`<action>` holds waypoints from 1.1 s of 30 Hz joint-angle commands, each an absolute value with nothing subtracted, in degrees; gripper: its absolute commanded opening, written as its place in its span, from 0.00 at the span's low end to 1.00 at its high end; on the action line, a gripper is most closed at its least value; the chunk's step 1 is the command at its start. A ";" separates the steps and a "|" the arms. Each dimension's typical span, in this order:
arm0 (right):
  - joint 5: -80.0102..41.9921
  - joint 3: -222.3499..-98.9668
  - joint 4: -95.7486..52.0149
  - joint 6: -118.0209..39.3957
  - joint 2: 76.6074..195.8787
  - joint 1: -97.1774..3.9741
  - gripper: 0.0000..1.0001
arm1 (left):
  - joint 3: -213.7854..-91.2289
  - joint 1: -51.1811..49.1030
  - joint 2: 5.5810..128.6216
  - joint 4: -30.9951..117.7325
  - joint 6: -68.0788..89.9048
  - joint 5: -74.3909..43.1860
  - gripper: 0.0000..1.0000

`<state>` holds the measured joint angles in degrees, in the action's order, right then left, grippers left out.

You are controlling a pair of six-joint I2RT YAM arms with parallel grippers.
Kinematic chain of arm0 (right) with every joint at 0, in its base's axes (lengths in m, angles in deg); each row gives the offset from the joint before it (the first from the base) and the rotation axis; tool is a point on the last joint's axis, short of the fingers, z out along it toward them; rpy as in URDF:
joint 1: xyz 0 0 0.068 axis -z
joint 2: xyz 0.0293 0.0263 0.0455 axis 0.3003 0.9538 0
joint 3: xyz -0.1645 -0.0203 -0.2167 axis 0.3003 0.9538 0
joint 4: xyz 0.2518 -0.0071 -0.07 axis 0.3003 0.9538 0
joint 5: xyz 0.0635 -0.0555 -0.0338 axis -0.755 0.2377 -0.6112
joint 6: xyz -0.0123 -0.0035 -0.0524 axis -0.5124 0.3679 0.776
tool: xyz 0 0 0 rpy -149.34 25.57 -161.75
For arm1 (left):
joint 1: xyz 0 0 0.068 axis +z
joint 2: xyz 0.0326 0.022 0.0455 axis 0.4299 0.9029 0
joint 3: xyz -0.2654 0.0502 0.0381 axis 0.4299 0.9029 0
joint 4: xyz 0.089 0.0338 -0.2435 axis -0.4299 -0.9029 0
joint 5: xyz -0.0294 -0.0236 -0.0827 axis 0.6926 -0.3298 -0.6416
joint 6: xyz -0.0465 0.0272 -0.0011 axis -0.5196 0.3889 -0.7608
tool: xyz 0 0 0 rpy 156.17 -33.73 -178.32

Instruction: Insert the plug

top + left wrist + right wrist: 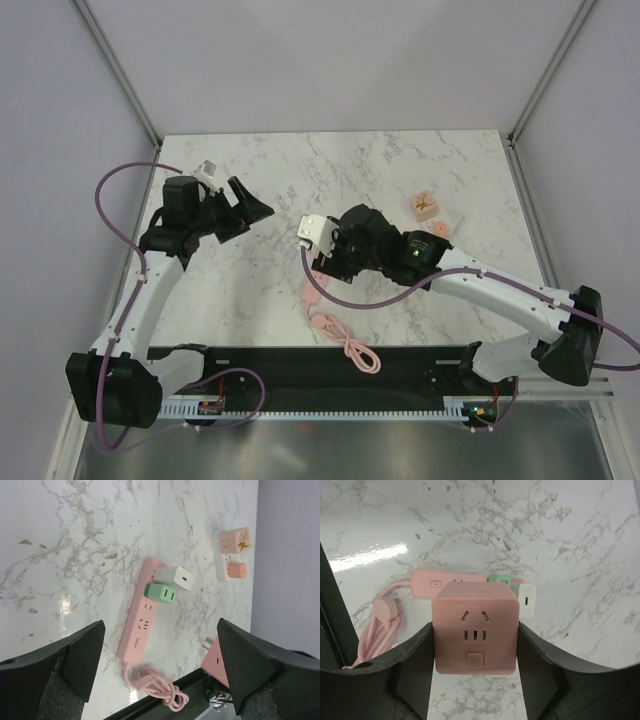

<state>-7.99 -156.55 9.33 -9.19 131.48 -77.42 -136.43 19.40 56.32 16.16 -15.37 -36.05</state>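
Note:
My right gripper [475,647] is shut on a pink cube socket adapter [475,630] and holds it above the marble table, just short of a pink power strip [445,582]. The strip holds a green plug [500,579] and a white plug [526,600]. In the left wrist view the strip [142,615] lies lengthwise with free sockets below the green plug [161,593] and white plug [175,576]. The held cube [216,660] shows there at the right with its prongs out. My left gripper [250,212] is open and empty, up to the left of the strip [308,293].
The strip's pink cable [345,345] lies coiled toward the black front rail [300,365]. A white strip with a pink cube [424,204] and a small pink round plug [440,229] sits at the back right. Frame posts stand at the table's far corners.

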 commanded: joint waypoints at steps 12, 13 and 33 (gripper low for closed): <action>-28.59 -160.08 -0.13 -16.59 144.80 -63.97 0.00 | -128.76 19.40 46.36 18.85 -7.04 -17.97 1.00; -30.16 -160.17 -0.83 -16.85 145.25 -63.53 0.00 | -128.68 19.40 46.28 18.77 -7.04 -17.98 1.00; -28.33 -157.45 -3.74 -21.86 150.70 -62.91 0.00 | -128.24 19.40 43.46 18.85 -6.51 -15.60 1.00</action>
<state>-28.45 -157.73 0.11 -20.23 151.23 -62.99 -128.26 19.33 43.70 16.53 -8.69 -16.73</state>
